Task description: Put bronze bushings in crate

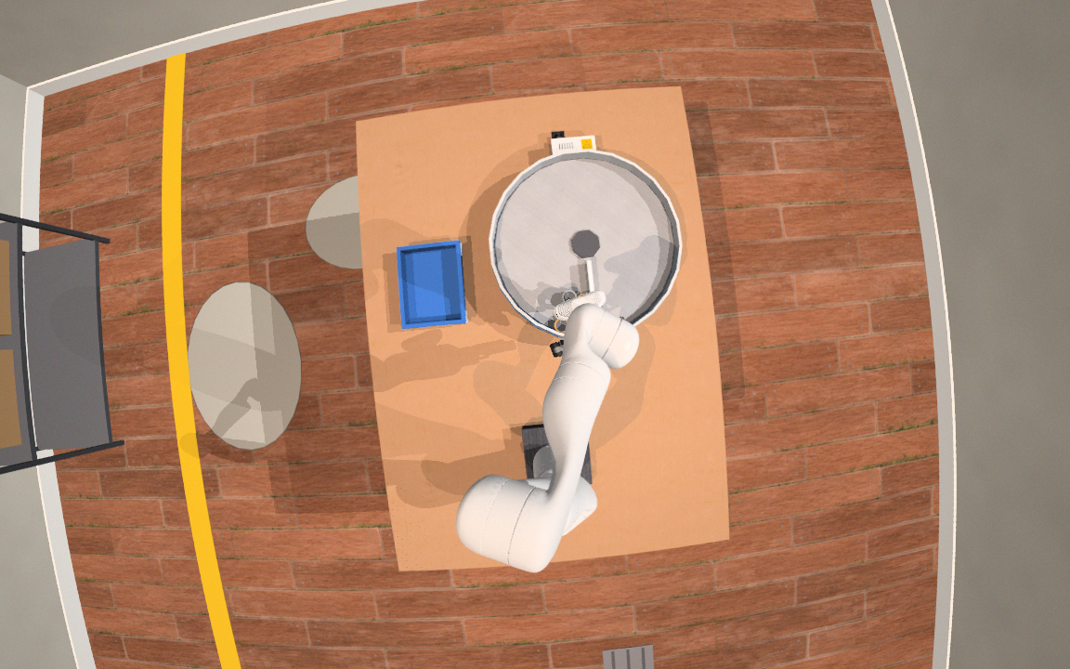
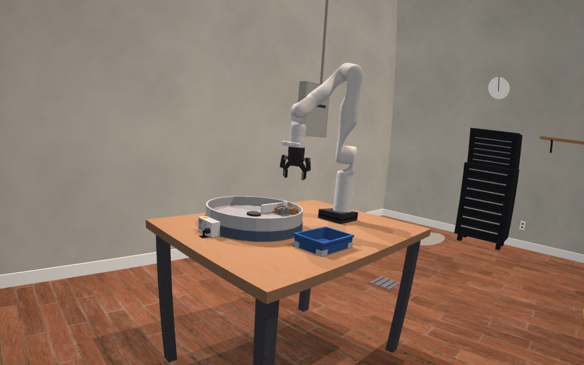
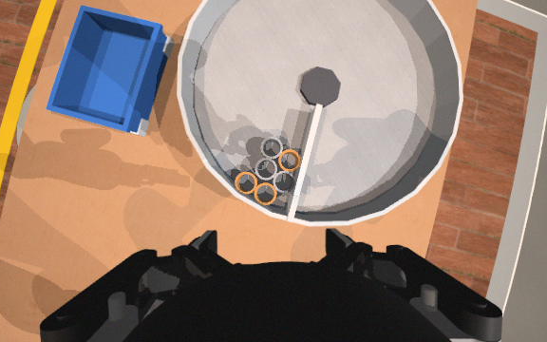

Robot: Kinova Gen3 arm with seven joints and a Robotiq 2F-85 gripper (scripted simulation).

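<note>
A: Where is the pincer right now?

B: It hangs high above the turning table, over the near-arm part of the disc, with its fingers pointing down. They are spread wide and nothing is between them.

A: And the bushings?

B: All six stand in a tight cluster on the turning table, pushed up against the white divider bar and close to the rim. From the wrist view three are bronze: one touching the divider side of the group, and two, and, along the rim side. The other three are grey: and.

A: How do they lie relative to the pincer?

B: Below it and well apart in height. In the wrist view the cluster sits just ahead of the two fingertips, roughly between them, a little towards the crate's side. In the exterior view the bushings show almost straight under the pincer.

A: The crate?

B: The blue crate stands on the bench just beside the turning table, apart from its rim. No bushing shows inside it.

A: Anything else on the bench?

B: A small white control box against the turning table's wall, and the arm's black base plate at the far side.
</note>
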